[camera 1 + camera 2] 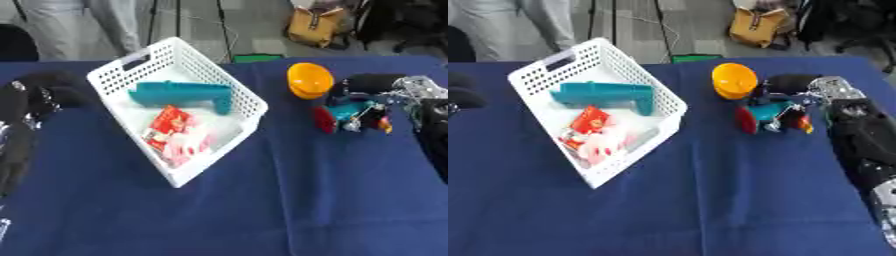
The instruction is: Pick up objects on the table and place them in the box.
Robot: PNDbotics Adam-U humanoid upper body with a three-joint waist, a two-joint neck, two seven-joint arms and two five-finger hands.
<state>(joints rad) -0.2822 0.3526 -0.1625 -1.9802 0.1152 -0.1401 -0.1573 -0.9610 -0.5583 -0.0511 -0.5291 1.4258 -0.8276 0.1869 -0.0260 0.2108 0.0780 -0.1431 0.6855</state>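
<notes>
1. The robot's right arm (866, 145) comes in along the right edge of the table, black with silver joints, running up toward a small toy.
2. The right hand (815, 89) lies low over the cloth at the toy's far right side. Dark fingers (372, 82) reach leftward behind the toy. I cannot tell whether they are curled around it or only beside it.
3. The toy (770, 114) is a small multicoloured thing: a teal body, a red round part on its left, and an orange bit on its right. It sits on the table right of centre, well apart from the basket.
4. A yellow-orange bowl-shaped object (310, 79) stands just behind and left of the toy, close to it.
5. The left hand (39, 92) shows at the left edge as a dark blurred shape near the basket's far left corner. Its fingers cannot be made out.
6. A white perforated plastic basket (241, 95) sits askew on the blue tablecloth (289, 200), left of centre.
7. Inside the basket lies a long teal object (181, 93) with one end bent down, toward the far side.
8. Nearer in the basket lies a red and white packet (175, 132).
</notes>
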